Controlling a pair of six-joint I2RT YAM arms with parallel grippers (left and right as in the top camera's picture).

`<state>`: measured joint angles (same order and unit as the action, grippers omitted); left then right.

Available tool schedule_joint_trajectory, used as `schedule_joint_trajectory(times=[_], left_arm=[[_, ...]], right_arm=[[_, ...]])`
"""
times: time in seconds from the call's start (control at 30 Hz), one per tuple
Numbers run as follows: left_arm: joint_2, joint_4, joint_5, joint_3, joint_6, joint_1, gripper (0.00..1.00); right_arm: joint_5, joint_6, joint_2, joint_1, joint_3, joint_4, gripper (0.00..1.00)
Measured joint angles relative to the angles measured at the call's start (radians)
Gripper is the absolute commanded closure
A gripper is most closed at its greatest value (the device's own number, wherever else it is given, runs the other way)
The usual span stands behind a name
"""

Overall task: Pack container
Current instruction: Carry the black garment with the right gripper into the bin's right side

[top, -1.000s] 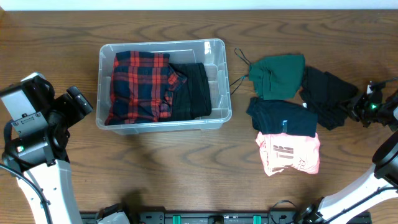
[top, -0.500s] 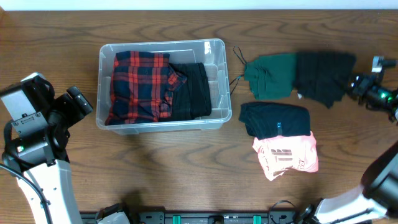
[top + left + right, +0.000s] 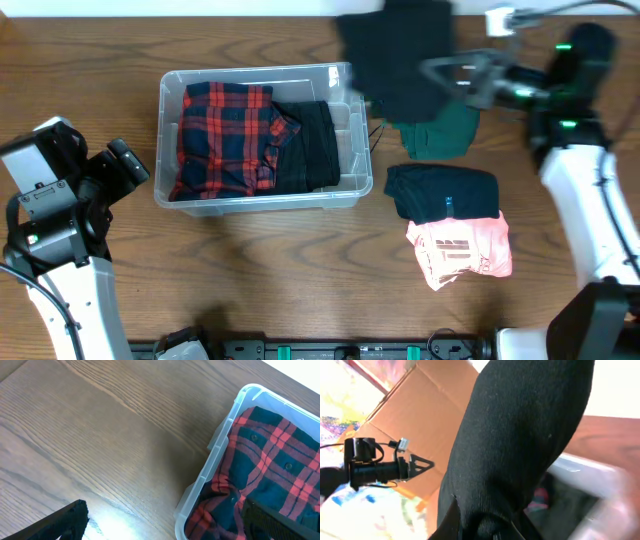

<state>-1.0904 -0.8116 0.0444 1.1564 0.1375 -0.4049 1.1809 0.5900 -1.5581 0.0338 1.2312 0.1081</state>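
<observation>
**Container on table, part filled; right gripper carrying black cloth**

On the wooden table, left of centre: clear container, upright and open-topped. Holds a folded red plaid shirt in its left portion, with a black folded garment touching it on the right.

Over the container's far right corner in the overhead view: a black cloth, blurred and lifted off the table. Pinched in the right gripper, which is clamped on it. Fills about a third of the right wrist view, with a cardboard box behind.

Right of the container, on the table: a green garment, partly covered by the lifted cloth. Nearer the front, a navy garment, then a pink garment touching its front edge.

Left of the container and apart from its wall: left gripper, fingers spread wide, holding nothing.
</observation>
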Motion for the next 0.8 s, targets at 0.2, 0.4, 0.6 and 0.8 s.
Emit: schedule_joint_trajectory(times=[0.2, 0.4, 0.6, 0.8], left_arm=[[0.000, 0.000, 0.000, 0.000, 0.000, 0.000, 0.02], [0.000, 0.000, 0.000, 0.000, 0.000, 0.000, 0.02], [0.000, 0.000, 0.000, 0.000, 0.000, 0.000, 0.02], [0.000, 0.000, 0.000, 0.000, 0.000, 0.000, 0.02]], right_arm=[[-0.291, 0.067, -0.014, 0.253, 0.000, -0.079, 0.99], [-0.576, 0.087, -0.118, 0.402, 0.000, -0.227, 0.99], [-0.709, 0.085, -0.267, 0.424, 0.000, -0.275, 0.99], [-0.755, 0.064, -0.300, 0.425, 0.000, -0.276, 0.83]])
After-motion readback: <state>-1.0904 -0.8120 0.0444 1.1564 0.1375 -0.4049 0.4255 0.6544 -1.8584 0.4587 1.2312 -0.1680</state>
